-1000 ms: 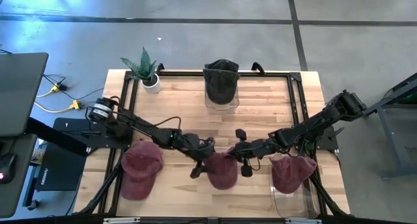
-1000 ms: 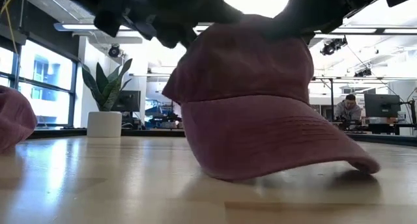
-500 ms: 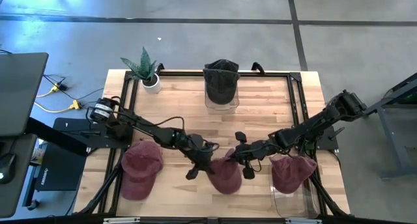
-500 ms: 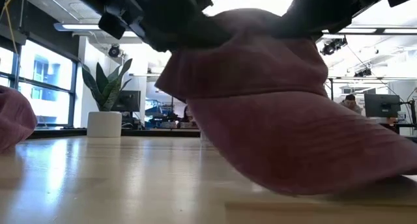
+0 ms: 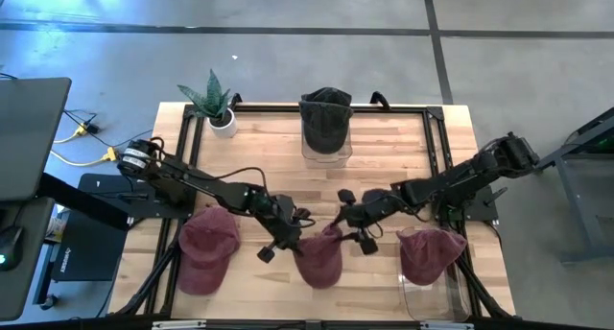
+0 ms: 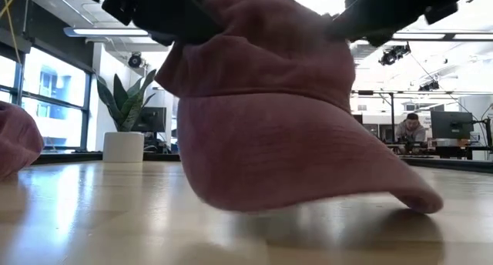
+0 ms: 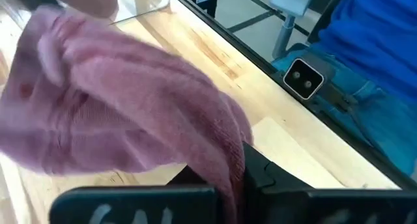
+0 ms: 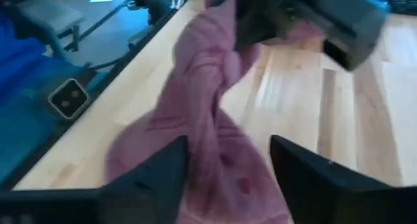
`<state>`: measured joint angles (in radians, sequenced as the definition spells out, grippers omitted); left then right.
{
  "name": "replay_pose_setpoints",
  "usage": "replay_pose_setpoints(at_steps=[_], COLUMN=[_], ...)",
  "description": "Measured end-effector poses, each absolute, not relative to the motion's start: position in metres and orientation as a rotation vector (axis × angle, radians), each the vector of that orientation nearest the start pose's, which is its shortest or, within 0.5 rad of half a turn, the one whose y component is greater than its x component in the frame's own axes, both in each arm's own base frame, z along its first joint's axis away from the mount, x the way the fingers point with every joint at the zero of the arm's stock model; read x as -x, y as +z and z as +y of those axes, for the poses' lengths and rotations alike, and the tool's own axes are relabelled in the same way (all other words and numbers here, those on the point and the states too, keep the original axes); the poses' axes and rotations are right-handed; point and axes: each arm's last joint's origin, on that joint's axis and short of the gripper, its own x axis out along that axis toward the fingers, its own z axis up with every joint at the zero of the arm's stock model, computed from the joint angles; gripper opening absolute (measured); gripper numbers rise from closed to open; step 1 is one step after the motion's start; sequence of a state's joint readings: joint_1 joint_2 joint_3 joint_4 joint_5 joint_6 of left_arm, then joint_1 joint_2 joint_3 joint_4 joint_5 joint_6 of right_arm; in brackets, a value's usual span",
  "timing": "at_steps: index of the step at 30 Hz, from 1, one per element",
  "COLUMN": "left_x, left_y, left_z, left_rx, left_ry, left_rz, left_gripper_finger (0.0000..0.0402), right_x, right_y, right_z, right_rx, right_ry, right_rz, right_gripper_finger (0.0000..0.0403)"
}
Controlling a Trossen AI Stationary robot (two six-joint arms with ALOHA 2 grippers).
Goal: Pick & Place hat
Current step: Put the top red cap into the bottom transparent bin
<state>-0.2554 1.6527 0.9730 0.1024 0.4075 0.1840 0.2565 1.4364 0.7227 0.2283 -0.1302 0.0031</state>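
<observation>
A dusky-pink cap [image 5: 318, 260] sits near the table's front edge, between my two grippers; it fills the low view [image 6: 285, 119]. My left gripper [image 5: 288, 240] is shut on its crown at the cap's left side. My right gripper [image 5: 347, 223] stands open at the cap's far right side. In the right wrist view its two fingers [image 8: 153, 178] flank a bunched ridge of the cap's cloth [image 8: 212, 120]; whether they touch it, I cannot tell. My left gripper pinches a bunched fold of the crown's cloth [image 7: 229, 149] between its two fingers, coming from the table's left and slanting down. The crown is pulled up into a ridge at the fingers. The brim's tip [image 6: 420, 202] lies on the table.
A second pink cap [image 5: 206, 250] lies at the front left, a third [image 5: 430, 253] on a clear stand at the front right. A dark cap [image 5: 326, 122] sits on a clear stand at the far middle, beside a potted plant [image 5: 216, 105]. A person sits beyond the table [image 6: 414, 130].
My left gripper has shut on the cap's crown and drawn it a little toward the table's left and near edge. My right gripper has opened but barely moved. The cap's brim still points much the same way.
</observation>
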Motion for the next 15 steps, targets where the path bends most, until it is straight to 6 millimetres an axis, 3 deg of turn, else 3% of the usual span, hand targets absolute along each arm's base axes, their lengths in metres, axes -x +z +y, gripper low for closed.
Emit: replay_pose_setpoints(at_steps=[3, 6, 12, 15], left_x=[-0.335, -0.338, -0.343, -0.342], left_y=[0.209, 0.214, 0.224, 0.228], left_z=[-0.099, -0.099, -0.100, -0.100], left_rx=[-0.158, -0.196, -0.261, -0.261], left_ry=[-0.695, -0.675, -0.678, -0.696], left_rz=[0.515, 0.489, 0.482, 0.545], left_gripper_finger=[0.0007, 0.0007, 0.0007, 0.0007], right_x=[-0.288, -0.296, -0.309, -0.307], right_y=[0.201, 0.190, 0.164, 0.163], right_z=[0.067, 0.062, 0.059, 0.058], right_rx=[0.031, -0.001, -0.096, -0.163], right_ry=[0.456, 0.643, 0.956, 1.109], right_rz=[0.491, 0.475, 0.425, 0.424], right_gripper_finger=[0.0257, 0.0293, 0.0306, 0.0306])
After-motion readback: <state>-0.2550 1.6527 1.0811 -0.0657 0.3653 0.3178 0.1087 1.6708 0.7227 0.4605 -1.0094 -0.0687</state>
